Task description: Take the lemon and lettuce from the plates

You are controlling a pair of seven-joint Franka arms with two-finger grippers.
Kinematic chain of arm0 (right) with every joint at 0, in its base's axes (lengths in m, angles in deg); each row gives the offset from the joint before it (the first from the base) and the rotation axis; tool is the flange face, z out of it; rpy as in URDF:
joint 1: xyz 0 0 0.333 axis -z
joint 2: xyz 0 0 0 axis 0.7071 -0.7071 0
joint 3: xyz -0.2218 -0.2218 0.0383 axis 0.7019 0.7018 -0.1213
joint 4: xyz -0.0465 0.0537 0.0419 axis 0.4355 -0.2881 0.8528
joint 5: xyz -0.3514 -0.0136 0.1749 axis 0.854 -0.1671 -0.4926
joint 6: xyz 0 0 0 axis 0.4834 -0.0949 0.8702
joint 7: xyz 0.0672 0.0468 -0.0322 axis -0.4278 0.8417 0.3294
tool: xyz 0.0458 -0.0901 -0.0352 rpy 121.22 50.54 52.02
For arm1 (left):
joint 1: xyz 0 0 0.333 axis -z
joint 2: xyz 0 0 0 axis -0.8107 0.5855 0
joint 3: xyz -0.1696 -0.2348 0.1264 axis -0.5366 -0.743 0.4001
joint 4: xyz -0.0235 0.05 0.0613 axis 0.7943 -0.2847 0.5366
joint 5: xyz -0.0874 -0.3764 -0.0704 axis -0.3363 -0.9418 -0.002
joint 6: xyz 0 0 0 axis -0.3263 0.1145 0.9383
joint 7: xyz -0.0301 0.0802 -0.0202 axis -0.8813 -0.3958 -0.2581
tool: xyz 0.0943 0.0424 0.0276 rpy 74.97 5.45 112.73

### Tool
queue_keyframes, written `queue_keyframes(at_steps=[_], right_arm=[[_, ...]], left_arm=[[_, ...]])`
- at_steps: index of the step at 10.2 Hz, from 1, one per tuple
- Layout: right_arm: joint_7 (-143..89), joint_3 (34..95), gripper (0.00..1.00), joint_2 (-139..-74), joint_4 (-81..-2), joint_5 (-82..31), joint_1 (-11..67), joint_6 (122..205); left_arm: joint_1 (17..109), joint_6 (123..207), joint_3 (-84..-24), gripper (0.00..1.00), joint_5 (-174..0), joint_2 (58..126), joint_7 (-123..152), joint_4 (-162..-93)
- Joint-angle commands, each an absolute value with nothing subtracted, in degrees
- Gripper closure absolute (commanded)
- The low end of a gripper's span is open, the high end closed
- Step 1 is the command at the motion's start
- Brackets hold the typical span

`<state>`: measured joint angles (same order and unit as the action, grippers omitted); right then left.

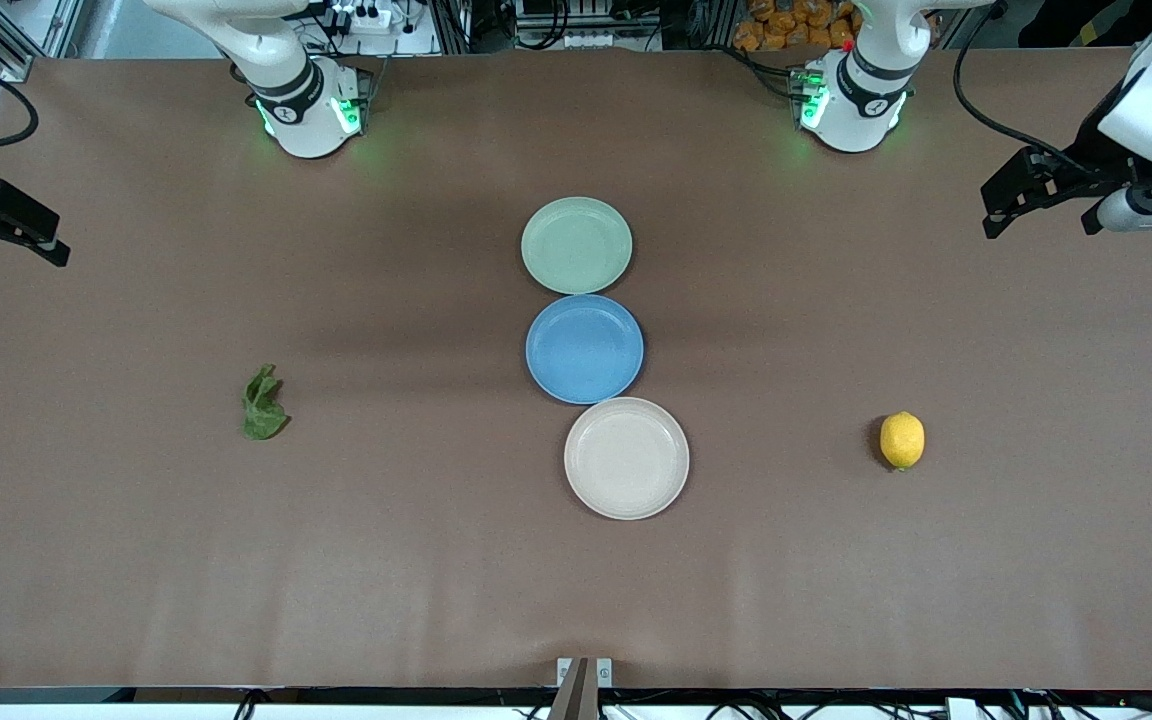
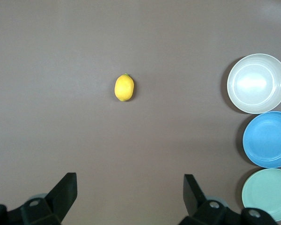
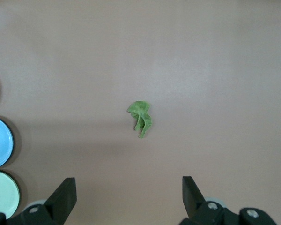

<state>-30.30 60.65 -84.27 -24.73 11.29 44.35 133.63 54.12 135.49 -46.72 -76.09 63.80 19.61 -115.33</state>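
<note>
The lemon (image 1: 902, 440) lies on the bare table toward the left arm's end; it also shows in the left wrist view (image 2: 124, 87). The lettuce (image 1: 263, 404) lies on the bare table toward the right arm's end, and shows in the right wrist view (image 3: 141, 118). The mint green plate (image 1: 576, 245) and the beige plate (image 1: 626, 458) stand empty in a line at mid-table. My left gripper (image 1: 1041, 205) is open and empty, high over the table's end. My right gripper (image 1: 6, 238) is open and empty, high over the table's other end.
An empty blue plate (image 1: 584, 348) sits between the mint and beige plates, touching both. The two arm bases (image 1: 311, 110) stand along the table's edge farthest from the front camera. The brown tabletop (image 1: 436, 560) holds nothing else.
</note>
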Motion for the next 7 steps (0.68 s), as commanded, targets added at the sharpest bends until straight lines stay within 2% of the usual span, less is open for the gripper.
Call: queue_keyframes(at_steps=[1, 7], right_arm=[[-29.8, 61.2, 0.00, -83.5, -24.6, 10.0, 44.1, 132.2], [-30.0, 61.1, 0.00, -83.6, -24.6, 9.9, 43.9, 132.2]], left_arm=[[54.0, 134.3, -46.9, 0.00, -76.5, 64.0, 18.6, -114.1], [54.0, 134.3, -47.0, 0.00, -76.5, 64.0, 18.7, -114.1]])
